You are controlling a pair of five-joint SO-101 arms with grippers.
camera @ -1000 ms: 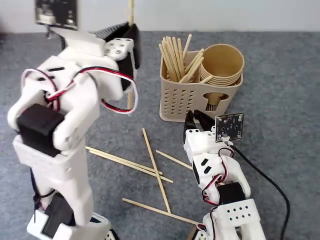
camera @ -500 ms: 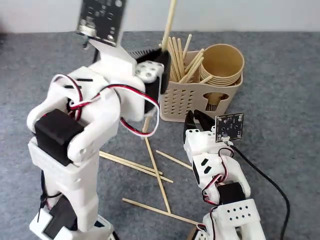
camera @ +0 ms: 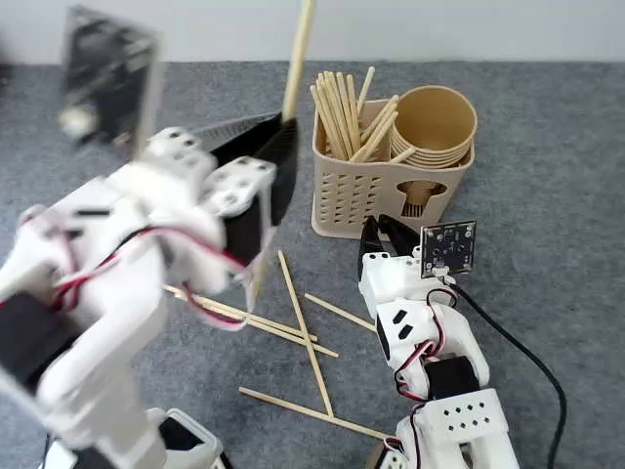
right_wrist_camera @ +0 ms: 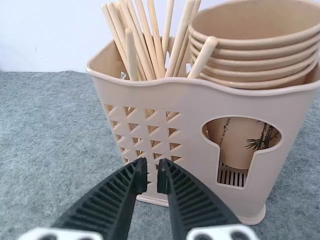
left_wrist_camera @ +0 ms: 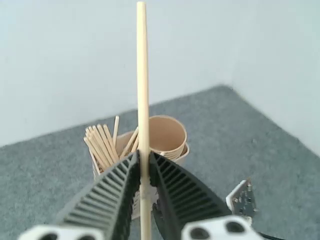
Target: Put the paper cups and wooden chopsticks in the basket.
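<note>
My left gripper [camera: 281, 147] is shut on a wooden chopstick [camera: 296, 59], held upright above the table, left of the beige basket [camera: 361, 195]. In the left wrist view the chopstick [left_wrist_camera: 142, 75] rises between the jaws of the left gripper [left_wrist_camera: 144, 167], with the paper cups [left_wrist_camera: 164, 137] behind it. The basket holds stacked paper cups [camera: 437, 122] and several chopsticks [camera: 342, 107]. My right gripper [camera: 386, 233] sits low just in front of the basket. Seen from its wrist, the right gripper [right_wrist_camera: 152, 174] is shut with nothing in it, facing the basket [right_wrist_camera: 200, 115].
Several loose chopsticks [camera: 305, 332] lie crossed on the grey mat [camera: 547, 195] between the two arms. The right arm's black cable [camera: 532, 366] trails along the right side. A pale wall runs behind the table.
The left arm swung the held chopstick right toward the basket, then drew back a little to the left and tilted. The right arm has kept still.
</note>
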